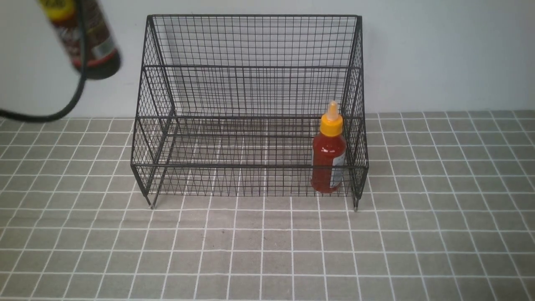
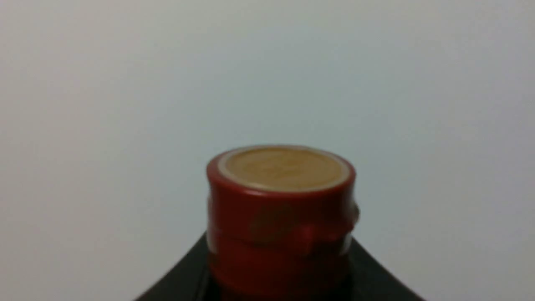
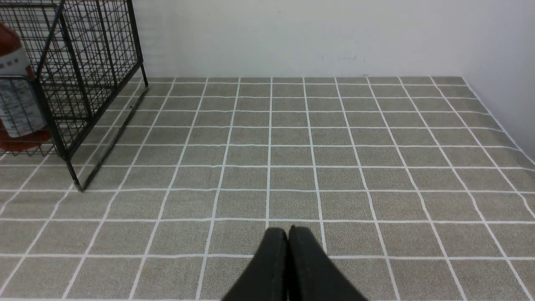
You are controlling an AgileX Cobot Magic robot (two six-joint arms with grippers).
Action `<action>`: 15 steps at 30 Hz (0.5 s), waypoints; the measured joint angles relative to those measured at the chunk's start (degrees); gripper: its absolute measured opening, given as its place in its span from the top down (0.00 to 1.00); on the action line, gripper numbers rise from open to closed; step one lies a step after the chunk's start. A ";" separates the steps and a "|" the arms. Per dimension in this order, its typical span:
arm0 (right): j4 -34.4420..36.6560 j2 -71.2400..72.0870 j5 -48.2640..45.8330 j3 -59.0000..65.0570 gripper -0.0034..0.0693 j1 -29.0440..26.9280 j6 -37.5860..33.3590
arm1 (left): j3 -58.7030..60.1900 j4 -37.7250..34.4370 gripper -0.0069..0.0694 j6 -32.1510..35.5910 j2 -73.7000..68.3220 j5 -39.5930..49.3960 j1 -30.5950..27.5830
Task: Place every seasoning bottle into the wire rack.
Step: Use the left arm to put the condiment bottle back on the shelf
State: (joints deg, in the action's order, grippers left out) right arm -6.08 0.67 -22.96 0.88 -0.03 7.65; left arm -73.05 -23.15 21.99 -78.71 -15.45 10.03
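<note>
Front view first, and here we have the large black wire-mesh rack (image 1: 250, 42) standing on its short legs on the grey tiled tabletop (image 1: 267, 251), its tall back towards the white wall (image 1: 439, 54). Inside it, tucked into the front right corner, we see the short red squeeze bottle with a yellow nozzle cap (image 1: 328, 159), upright behind the low front rail. Up at the top left, look at that: the tall dark soy-sauce bottle with a yellow-and-brown label (image 1: 100, 42) hangs in the air, tilted and blurred, outside the rack and higher than its left side. Its upper part runs off the edge of the picture. A black cable (image 1: 79, 90) crosses in front of it and curves down to the left.

Over to the left wrist view. We are looking straight at that bottle's red cap with a tan top (image 2: 284, 196) against the plain wall. The left gripper (image 2: 278, 255) has the bottle clamped, its dark fingers (image 2: 175, 280) showing on either side below the cap.

Now the right wrist view. The right gripper (image 3: 287, 234) is above bare tiles, pads pressed together with nothing between them. We catch the rack's right end off to one side, well apart from it, with the red bottle's white label showing through the mesh.
</note>
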 joint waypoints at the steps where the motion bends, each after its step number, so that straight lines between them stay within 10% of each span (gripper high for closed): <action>1: 0.00 0.00 0.00 0.00 0.97 0.00 0.00 | -1.21 0.00 0.58 -0.20 -0.93 0.35 1.31; 15: 0.00 0.00 0.00 0.00 0.97 0.00 0.00 | -6.75 0.17 0.58 -0.37 -18.02 3.75 5.53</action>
State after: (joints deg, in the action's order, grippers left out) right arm -6.08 0.67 -22.96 0.88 -0.03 7.65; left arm -79.80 -22.99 21.62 -96.73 -11.70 15.55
